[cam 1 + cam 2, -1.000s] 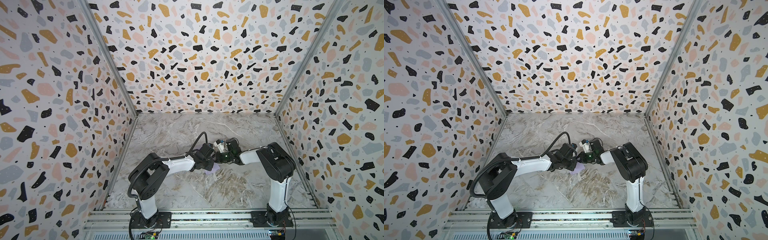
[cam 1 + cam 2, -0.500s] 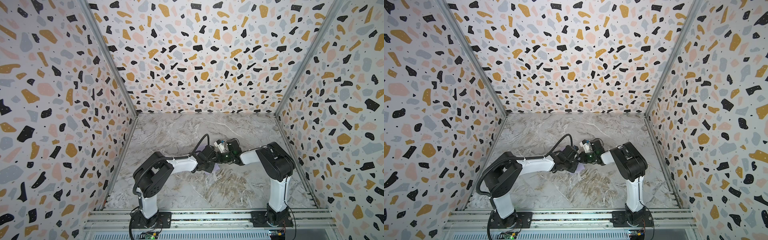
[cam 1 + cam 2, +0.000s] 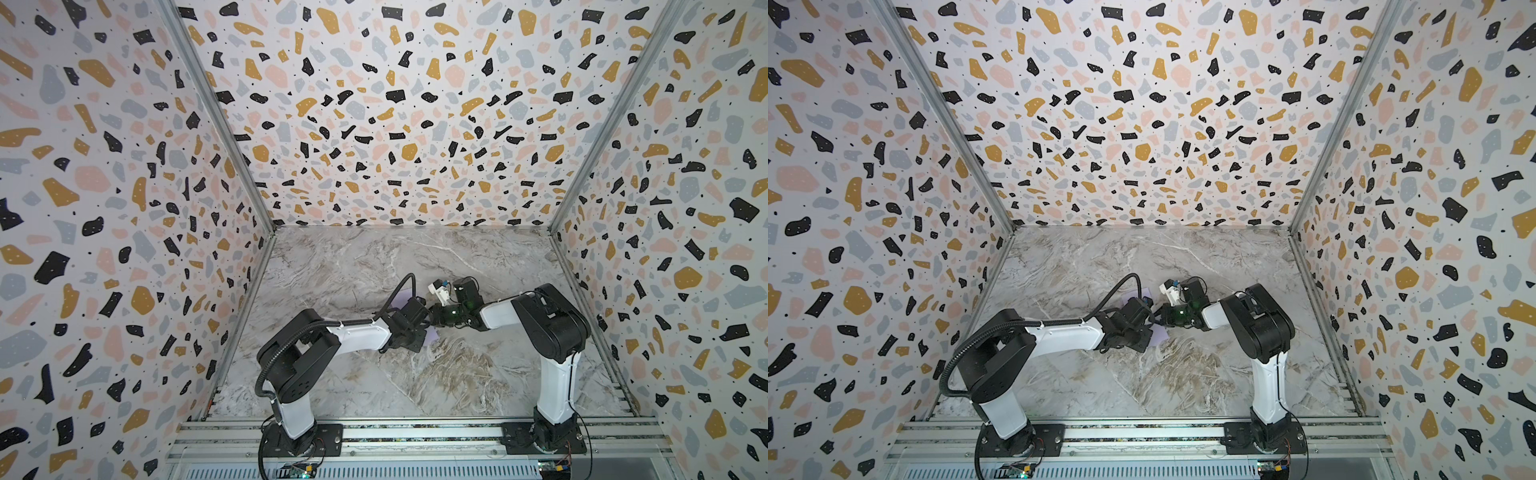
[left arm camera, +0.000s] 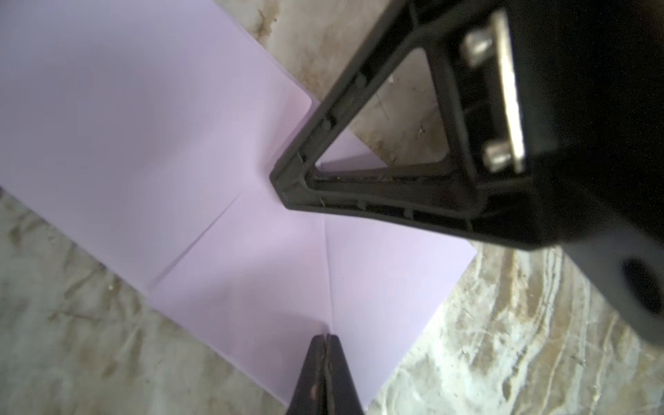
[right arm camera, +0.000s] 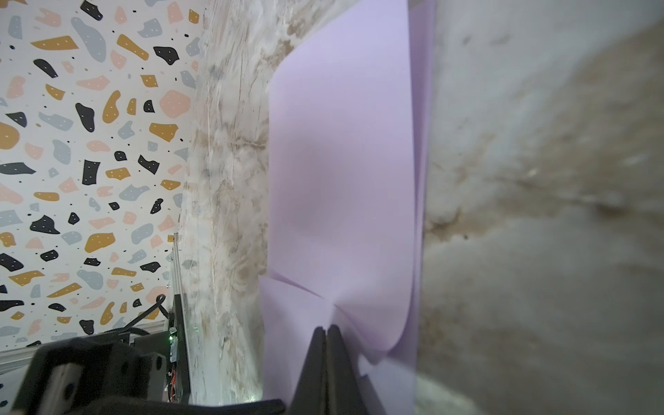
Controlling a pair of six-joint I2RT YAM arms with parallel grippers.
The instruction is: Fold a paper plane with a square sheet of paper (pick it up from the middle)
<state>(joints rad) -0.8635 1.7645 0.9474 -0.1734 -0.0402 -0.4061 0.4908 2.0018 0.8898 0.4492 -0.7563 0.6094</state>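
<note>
The paper point(image 4: 161, 136) is plain pale lilac, with no print. The table point(image 3: 357, 257) is grey-white marble veined with brown and tan. The walls point(image 3: 395, 124) are white terrazzo, strewn with black, ochre, pink and blue-grey chips and fine black dots. The left arm point(image 3: 361, 332) and right arm point(image 3: 496, 311) are white with black joints. The left tool point(image 4: 325, 339) and right tool point(image 5: 327, 328) are black. The front rail point(image 3: 415, 434) is silver.

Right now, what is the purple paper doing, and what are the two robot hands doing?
square sheet of paper: lying on the table, creased, one flap folded over.
left gripper: fingers shut, tip pressing down on the paper.
right gripper: fingers shut, seemingly pinching a puckered bit of the paper.
</note>
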